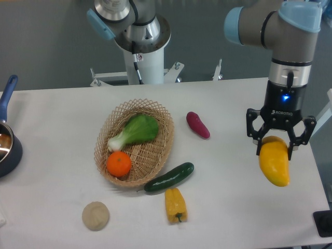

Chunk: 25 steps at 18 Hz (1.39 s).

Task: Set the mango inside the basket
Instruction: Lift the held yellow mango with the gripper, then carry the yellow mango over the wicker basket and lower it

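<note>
The mango (274, 163), a plump yellow-orange fruit, hangs above the right side of the table with my gripper (275, 146) shut on its upper end. Its tapered lower end points down, off the tabletop. The basket (162, 119), oval tan wicker, lies left of centre on the table, well to the left of the gripper. Inside it are a green leafy vegetable (136, 129) and an orange (119, 164).
A purple sweet potato (198, 125) lies between basket and gripper. A cucumber (169, 177) and a yellow bell pepper (175, 204) lie just in front of the basket. A beige round lump (96, 216) sits front left. A blue-handled pot (6, 140) stands at the left edge.
</note>
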Each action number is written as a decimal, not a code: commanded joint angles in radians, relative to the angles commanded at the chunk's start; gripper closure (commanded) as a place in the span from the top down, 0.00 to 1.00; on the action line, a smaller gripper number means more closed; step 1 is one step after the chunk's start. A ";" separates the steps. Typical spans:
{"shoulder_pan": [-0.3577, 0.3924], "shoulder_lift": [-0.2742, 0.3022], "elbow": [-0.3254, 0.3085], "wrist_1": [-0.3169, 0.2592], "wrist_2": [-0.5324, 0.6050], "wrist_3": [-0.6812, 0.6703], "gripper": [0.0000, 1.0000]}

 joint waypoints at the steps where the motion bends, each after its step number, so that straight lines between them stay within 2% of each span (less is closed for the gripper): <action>1: -0.003 0.002 -0.012 0.000 0.002 -0.008 0.25; 5: -0.032 0.044 -0.086 0.002 0.055 -0.023 0.25; 11: -0.124 0.139 -0.271 -0.002 0.120 -0.031 0.25; 15: -0.190 0.179 -0.363 -0.002 0.120 -0.130 0.25; 19: -0.277 0.169 -0.385 -0.002 0.120 -0.218 0.25; 22: -0.327 0.150 -0.431 0.006 0.135 -0.212 0.26; 25: -0.363 0.124 -0.442 0.005 0.178 -0.189 0.26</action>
